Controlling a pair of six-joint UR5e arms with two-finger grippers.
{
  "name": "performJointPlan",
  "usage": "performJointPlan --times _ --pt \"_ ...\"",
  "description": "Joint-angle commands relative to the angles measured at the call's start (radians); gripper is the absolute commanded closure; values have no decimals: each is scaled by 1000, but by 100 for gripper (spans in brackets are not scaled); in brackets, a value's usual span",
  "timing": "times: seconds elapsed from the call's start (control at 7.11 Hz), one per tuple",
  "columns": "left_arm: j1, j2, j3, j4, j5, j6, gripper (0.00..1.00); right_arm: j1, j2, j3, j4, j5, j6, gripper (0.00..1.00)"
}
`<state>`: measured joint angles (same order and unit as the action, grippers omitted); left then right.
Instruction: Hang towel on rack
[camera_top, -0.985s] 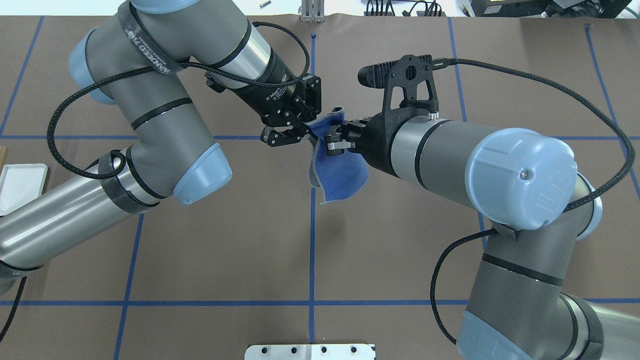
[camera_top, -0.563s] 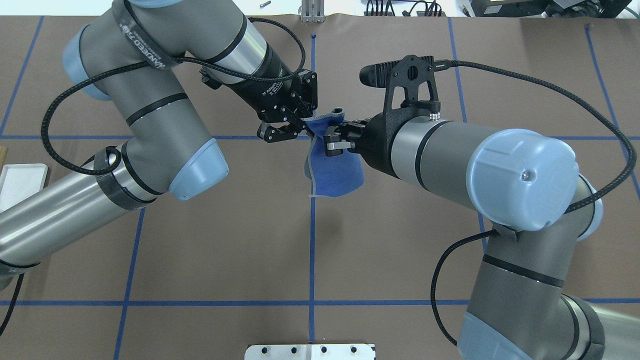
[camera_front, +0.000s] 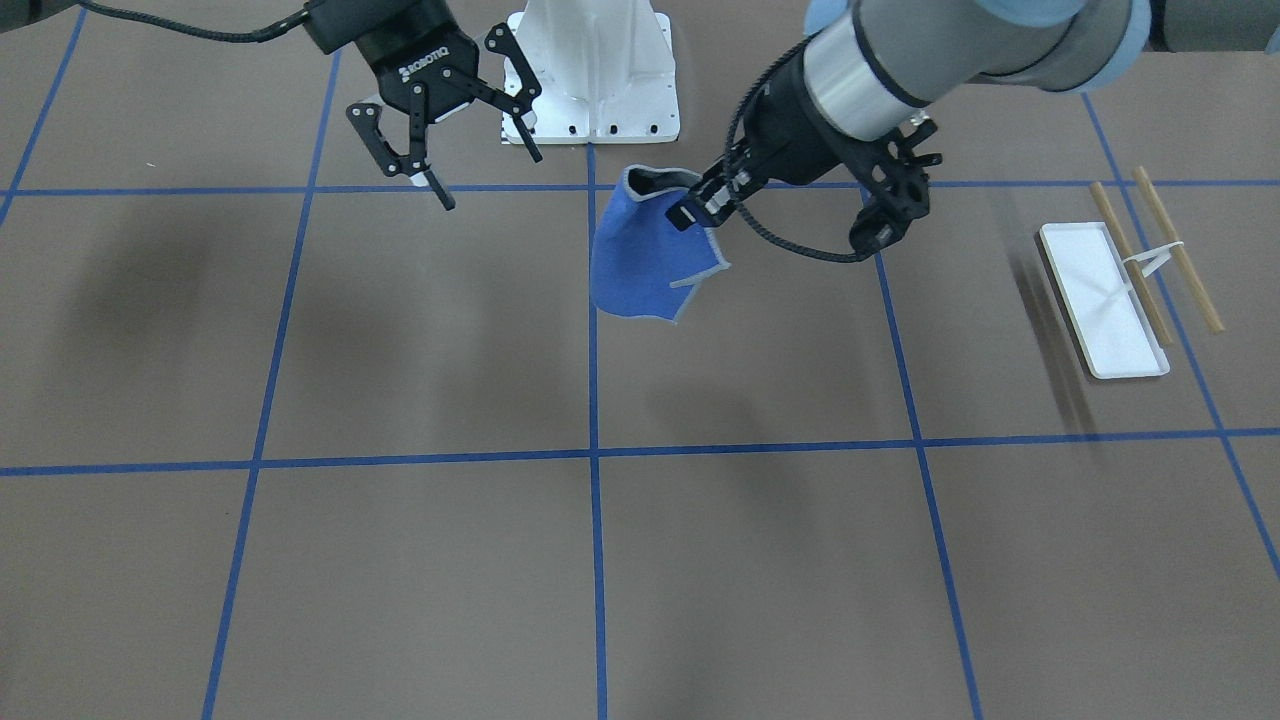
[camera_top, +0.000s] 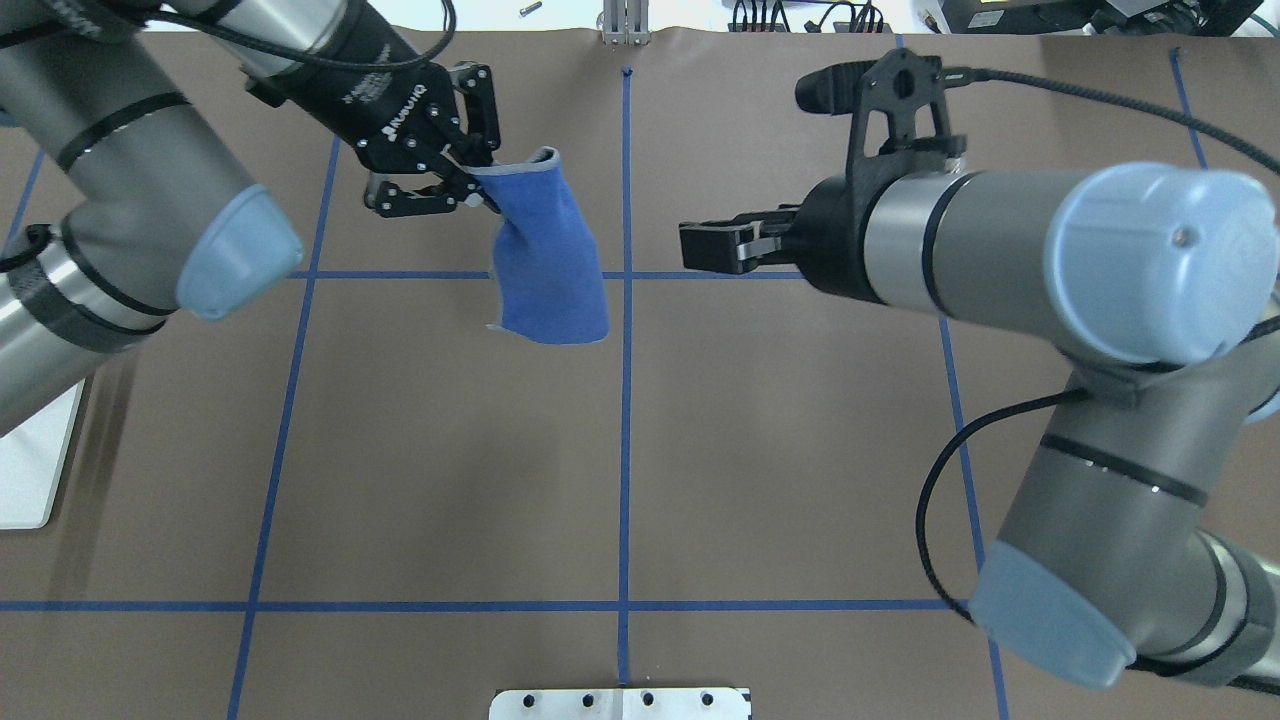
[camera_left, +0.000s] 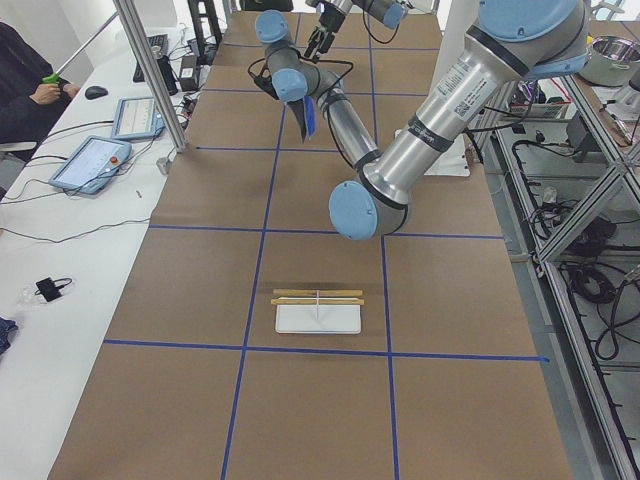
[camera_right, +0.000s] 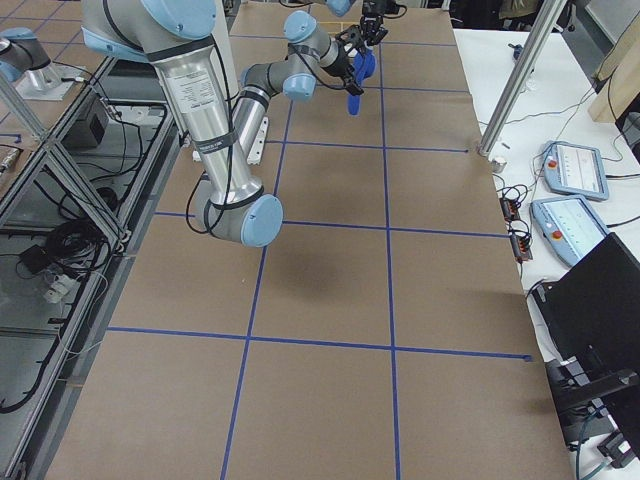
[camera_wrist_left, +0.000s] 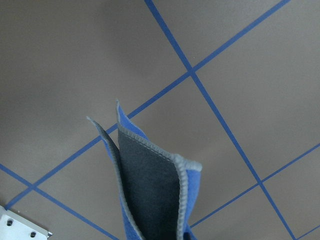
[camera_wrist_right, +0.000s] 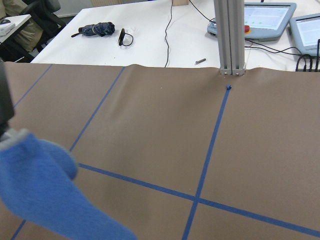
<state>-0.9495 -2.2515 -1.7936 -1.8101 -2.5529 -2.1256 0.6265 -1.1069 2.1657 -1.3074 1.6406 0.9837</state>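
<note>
The royal-blue towel (camera_top: 550, 275) hangs in the air from my left gripper (camera_top: 478, 190), which is shut on its upper corner, left of the table's centre line. The front view shows the same grip (camera_front: 700, 212) with the towel (camera_front: 640, 265) drooping below it. The left wrist view shows the towel's folds (camera_wrist_left: 150, 195). My right gripper (camera_front: 490, 178) is open and empty, well apart from the towel; overhead it (camera_top: 690, 247) points at the towel from the right. The rack (camera_front: 1105, 300) stands far out on my left side, its two wooden rods (camera_front: 1130, 262) bare.
The white bolted metal pedestal (camera_front: 595, 70) stands at my base edge of the table. An aluminium post (camera_wrist_right: 230, 35) rises at the far edge. The rack's white tray (camera_top: 30, 470) shows at the overhead view's left edge, under my left arm.
My right gripper has let go of the towel, opened and drawn back to the right. My left gripper has carried the towel to the left and farther from the base.
</note>
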Motion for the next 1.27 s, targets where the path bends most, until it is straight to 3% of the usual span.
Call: performJointPlan --times 0.0,0.28,0.7,0.99,1.13 --pt "-96 105 -70 0 -82 125 100 178 -54 -24 -54 196 -128 0" --pt "-146 253 -122 0 -106 302 100 286 -57 -128 -130 244 -352 0" --pt "-222 533 -193 0 -106 594 100 479 -70 -301 -166 427 -581 0" --pt "-291 709 -182 0 -101 865 100 580 -68 -384 -306 452 -795 0" --pt "-322 745 -158 0 -92 951 100 619 -67 -412 -363 450 -912 0"
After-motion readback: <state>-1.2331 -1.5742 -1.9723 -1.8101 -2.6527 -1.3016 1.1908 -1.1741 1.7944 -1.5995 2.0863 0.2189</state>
